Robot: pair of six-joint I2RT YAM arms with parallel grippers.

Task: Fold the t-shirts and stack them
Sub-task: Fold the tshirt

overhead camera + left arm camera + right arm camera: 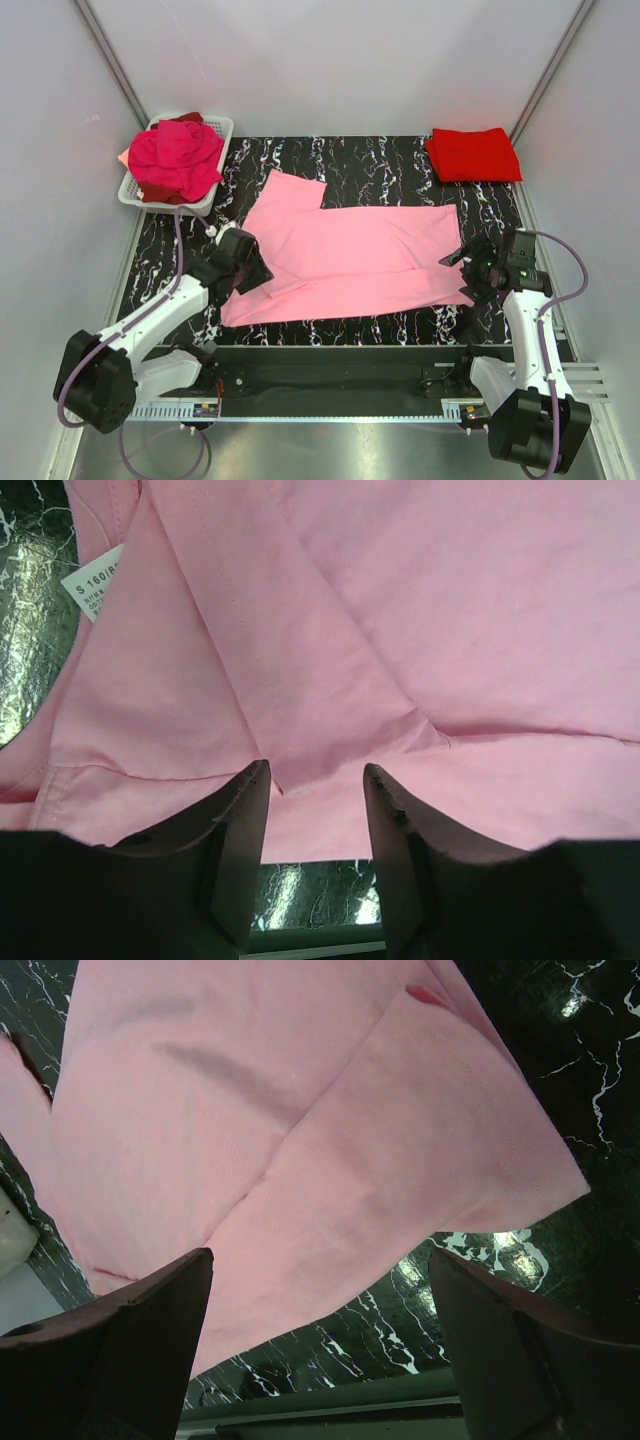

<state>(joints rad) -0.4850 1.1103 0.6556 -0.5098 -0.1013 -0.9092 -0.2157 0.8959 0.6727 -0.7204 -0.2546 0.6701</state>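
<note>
A light pink t-shirt (350, 255) lies spread and partly folded on the black marbled table top (380, 165). Its white neck label (95, 580) shows in the left wrist view. My left gripper (252, 270) is open at the shirt's left edge, low over the cloth (320, 660), holding nothing. My right gripper (468, 272) is open wide at the shirt's right edge, over the cloth (300, 1140), holding nothing. A folded bright red t-shirt (473, 154) lies at the back right. Magenta and dark red t-shirts (175, 158) are heaped in the basket.
A white mesh basket (217, 130) stands at the back left corner. Grey walls close in the table on three sides. A metal rail (330, 360) with both arm bases runs along the near edge.
</note>
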